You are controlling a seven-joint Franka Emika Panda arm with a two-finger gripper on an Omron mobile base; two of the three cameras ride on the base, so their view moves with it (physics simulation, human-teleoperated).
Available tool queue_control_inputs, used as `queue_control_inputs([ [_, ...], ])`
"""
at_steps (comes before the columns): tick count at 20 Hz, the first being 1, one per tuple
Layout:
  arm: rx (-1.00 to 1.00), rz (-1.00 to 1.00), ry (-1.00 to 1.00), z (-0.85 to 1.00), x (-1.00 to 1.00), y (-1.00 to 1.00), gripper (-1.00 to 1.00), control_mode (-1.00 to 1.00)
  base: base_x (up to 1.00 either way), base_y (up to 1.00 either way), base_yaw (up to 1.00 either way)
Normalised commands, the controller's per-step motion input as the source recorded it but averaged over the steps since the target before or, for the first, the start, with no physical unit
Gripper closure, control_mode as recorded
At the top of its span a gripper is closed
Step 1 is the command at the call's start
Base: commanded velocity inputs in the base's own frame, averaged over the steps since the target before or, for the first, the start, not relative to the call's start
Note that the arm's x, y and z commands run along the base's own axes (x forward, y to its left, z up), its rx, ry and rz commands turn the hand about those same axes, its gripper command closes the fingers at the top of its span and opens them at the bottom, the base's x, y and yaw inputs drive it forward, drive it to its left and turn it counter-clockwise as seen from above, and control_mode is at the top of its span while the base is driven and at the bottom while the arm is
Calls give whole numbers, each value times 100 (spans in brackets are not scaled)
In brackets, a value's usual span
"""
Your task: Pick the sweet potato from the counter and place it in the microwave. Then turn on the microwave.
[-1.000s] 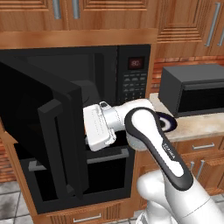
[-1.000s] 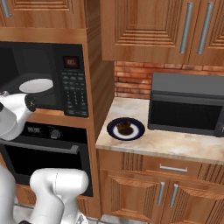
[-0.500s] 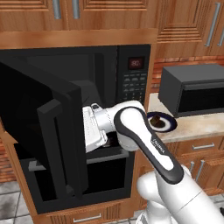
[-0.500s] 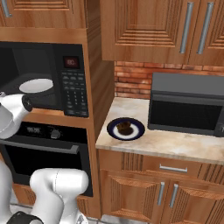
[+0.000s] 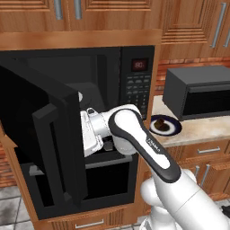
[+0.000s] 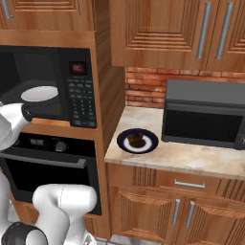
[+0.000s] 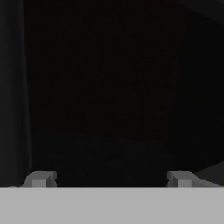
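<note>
I judge the door-opening part is still under way and the pick has not begun: the microwave stands with its wide dark door swung out toward me, the white turntable bare inside, and the sweet potato sits on the blue-rimmed plate on the counter, just to the right of the microwave and in front of the smaller dark grey box appliance. My arm's wrist is tucked in beside the open door, below the microwave's cavity and above the black oven. In the hand view the gripper faces a dark surface I cannot identify; its two fingertips stand far apart with nothing between them, so the hand is spread wide and carrying nothing, and it is pushing the door. Next, as I read it, I need to keep pushing the door further open to the left, then bring the hand clear of it, swing it right of the microwave over the plate, and come down along the potato's short axis so the fingers span it without catching the plate's rim.
</note>
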Motion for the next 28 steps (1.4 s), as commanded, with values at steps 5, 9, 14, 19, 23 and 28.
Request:
queue_control_inputs([
  [5,0,3,-1,-8,0,20,-100,-100,0,0,0],
  [9,0,3,-1,-9,1,19,-100,-100,0,0,0],
  [14,0,4,-2,-11,2,17,-100,-100,0,0,0],
  [19,0,3,-2,-8,3,10,-100,-100,0,0,0],
  [23,0,2,-5,-3,2,4,-100,-100,0,0,0],
  [28,0,3,-6,-2,0,0,-100,-100,0,0,0],
])
